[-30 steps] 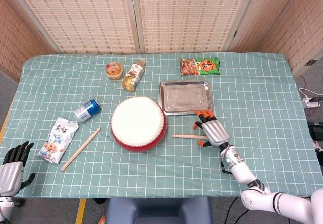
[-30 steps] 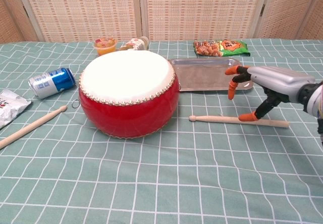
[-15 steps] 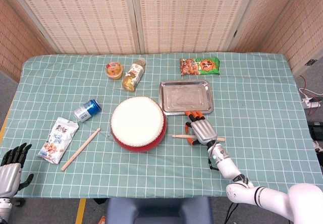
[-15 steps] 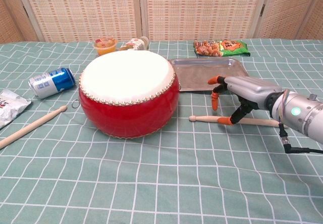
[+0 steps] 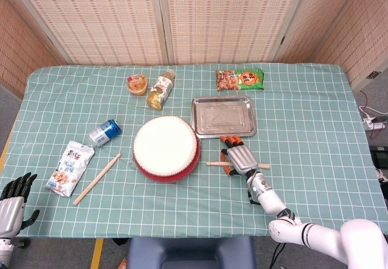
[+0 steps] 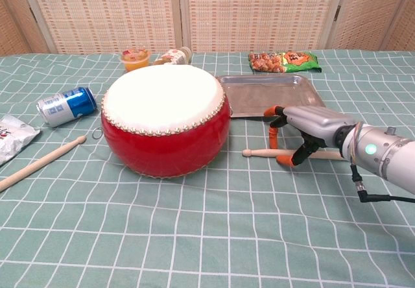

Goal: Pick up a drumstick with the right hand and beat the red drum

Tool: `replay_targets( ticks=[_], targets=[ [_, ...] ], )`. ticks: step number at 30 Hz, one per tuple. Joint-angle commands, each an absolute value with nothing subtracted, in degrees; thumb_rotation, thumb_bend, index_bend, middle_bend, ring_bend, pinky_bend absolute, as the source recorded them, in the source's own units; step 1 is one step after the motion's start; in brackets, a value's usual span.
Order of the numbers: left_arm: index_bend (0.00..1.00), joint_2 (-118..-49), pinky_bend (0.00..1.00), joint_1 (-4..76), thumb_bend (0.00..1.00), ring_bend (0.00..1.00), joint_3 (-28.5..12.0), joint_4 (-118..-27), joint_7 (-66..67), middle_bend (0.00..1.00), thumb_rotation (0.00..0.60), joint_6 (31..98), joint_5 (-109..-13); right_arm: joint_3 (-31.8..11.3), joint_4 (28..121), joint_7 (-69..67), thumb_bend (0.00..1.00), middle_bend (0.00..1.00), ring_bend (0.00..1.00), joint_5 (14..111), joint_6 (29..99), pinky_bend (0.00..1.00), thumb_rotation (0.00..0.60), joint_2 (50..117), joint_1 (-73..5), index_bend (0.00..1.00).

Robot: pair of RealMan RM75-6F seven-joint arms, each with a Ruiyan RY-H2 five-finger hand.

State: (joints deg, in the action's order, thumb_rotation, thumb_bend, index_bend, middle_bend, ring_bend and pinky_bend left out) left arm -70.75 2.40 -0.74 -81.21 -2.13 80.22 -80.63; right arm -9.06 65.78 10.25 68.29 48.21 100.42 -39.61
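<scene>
The red drum (image 5: 165, 148) (image 6: 165, 116) with its white skin stands mid-table. Just to its right lies a wooden drumstick (image 5: 213, 163) (image 6: 257, 152), pointing at the drum. My right hand (image 5: 239, 158) (image 6: 306, 130) arches over this stick's middle, orange fingertips (image 6: 271, 124) on the far side and thumb tip down on the near side. The fingers straddle the stick without closing on it. A second drumstick (image 5: 97, 178) (image 6: 40, 163) lies left of the drum. My left hand (image 5: 13, 196) hangs off the table's near left corner, holding nothing.
A metal tray (image 5: 195, 117) (image 6: 228, 88) sits just behind my right hand. A green snack bag (image 5: 240, 79), a bottle (image 5: 160, 89) and a jelly cup (image 5: 137, 83) lie at the back. A blue can (image 5: 105, 131) and a white packet (image 5: 70, 167) lie at the left.
My right hand has slid left along the drumstick towards the drum and sunk lower, its fingers now curving down around the stick. The stick and drum have not moved.
</scene>
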Motion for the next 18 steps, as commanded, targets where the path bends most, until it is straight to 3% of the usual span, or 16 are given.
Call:
replay_targets(
  ticks=[1, 8, 12, 18],
  targets=[
    [0.00, -70.7, 0.02, 2.3, 0.27, 0.00, -0.8, -81.1, -2.3, 0.00, 0.600, 80.3, -80.6, -9.1, 65.9, 10.0, 0.42, 0.04, 0.00, 68.4, 48.4, 0.00, 0.600, 100.4, -39.6, 0.58],
    [0.00, -70.3, 0.02, 2.0, 0.27, 0.00, -0.6, -81.2, -2.6, 0.00, 0.600, 80.6, -80.8, -10.5, 71.9, -1.1, 0.45, 0.06, 0.00, 71.9, 53.6, 0.00, 0.600, 96.3, -36.5, 0.63],
    [0.00, -69.9, 0.02, 1.9, 0.27, 0.00, -0.6, -81.9, -2.4, 0.00, 0.600, 81.0, -81.3, -11.8, 76.1, -15.3, 0.45, 0.10, 0.00, 75.4, 57.3, 0.00, 0.600, 92.0, -33.7, 0.63],
    [0.00, -68.9, 0.02, 2.0, 0.27, 0.00, -0.1, -84.3, -1.1, 0.00, 0.600, 81.9, -83.0, -13.6, 76.0, -47.6, 0.45, 0.13, 0.00, 78.5, 58.2, 0.00, 0.600, 87.2, -30.4, 0.61]
  ],
)
